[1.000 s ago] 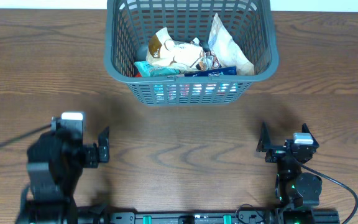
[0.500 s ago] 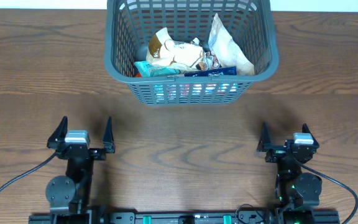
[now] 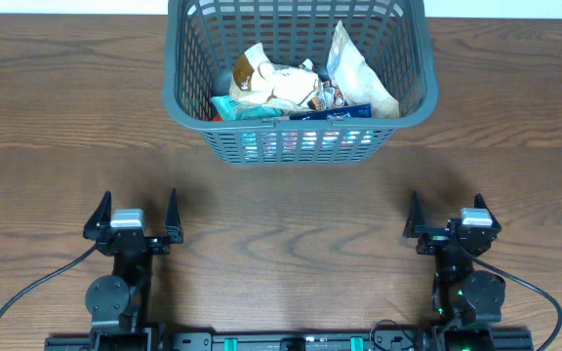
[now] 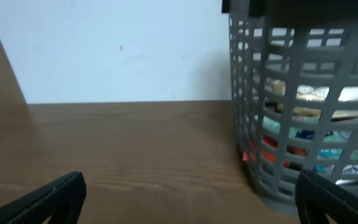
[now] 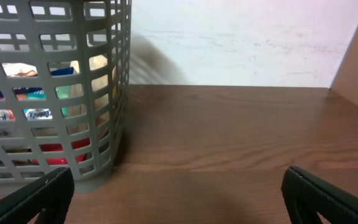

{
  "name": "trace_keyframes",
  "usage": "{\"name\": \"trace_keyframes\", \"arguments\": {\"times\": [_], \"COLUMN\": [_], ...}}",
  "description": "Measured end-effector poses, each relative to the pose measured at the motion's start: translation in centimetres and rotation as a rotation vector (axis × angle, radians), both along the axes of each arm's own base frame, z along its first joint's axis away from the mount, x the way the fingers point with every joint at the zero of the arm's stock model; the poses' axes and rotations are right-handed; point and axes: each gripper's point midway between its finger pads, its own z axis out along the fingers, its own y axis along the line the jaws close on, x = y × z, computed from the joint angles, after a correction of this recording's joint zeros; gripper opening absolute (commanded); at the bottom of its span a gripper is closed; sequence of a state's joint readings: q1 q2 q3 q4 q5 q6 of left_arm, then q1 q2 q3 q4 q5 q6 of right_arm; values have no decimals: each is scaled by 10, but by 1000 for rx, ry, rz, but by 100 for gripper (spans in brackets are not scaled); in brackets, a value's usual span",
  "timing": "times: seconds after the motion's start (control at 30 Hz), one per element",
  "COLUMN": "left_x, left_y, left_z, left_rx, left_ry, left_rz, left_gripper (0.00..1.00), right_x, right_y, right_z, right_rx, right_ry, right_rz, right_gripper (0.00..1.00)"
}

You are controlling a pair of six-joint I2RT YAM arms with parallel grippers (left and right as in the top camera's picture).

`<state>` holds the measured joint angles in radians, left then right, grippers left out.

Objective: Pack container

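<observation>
The container (image 3: 187, 105) is a dark grey-green lattice basket at the top centre of the wooden table. Several snack packets (image 3: 281, 83) lie inside it, white, teal, blue and red ones. It shows at the right of the left wrist view (image 4: 253, 93) and at the left of the right wrist view (image 5: 114, 74). My left gripper (image 3: 133, 216) rests near the table's front left, open and empty, pointing toward the basket. My right gripper (image 3: 447, 220) rests at the front right, open and empty. Both are well short of the basket.
A pale wall (image 4: 123, 50) stands behind the table's far edge. Bare wooden tabletop (image 3: 291, 224) lies between the two grippers and the basket. Black cables trail from both arm bases at the front edge.
My left arm has folded down and back to its rest pose at the front left, with the gripper now facing the basket. The right arm has not moved.
</observation>
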<state>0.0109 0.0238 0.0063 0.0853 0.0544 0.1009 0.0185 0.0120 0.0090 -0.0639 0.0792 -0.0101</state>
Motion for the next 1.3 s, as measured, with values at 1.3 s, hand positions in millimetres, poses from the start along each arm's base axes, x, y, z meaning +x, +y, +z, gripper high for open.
{"name": "trace_keyframes", "arguments": {"times": [1.3], "left_x": [-3], "left_y": [2], "left_z": [-20], "left_rx": [-46], "left_ry": [85], "left_rz": [12], "left_gripper": [99], "right_x": [0], "right_y": [0], "right_z": [0], "right_rx": [0], "right_ry": [0], "right_rz": [0], "right_gripper": [99]}}
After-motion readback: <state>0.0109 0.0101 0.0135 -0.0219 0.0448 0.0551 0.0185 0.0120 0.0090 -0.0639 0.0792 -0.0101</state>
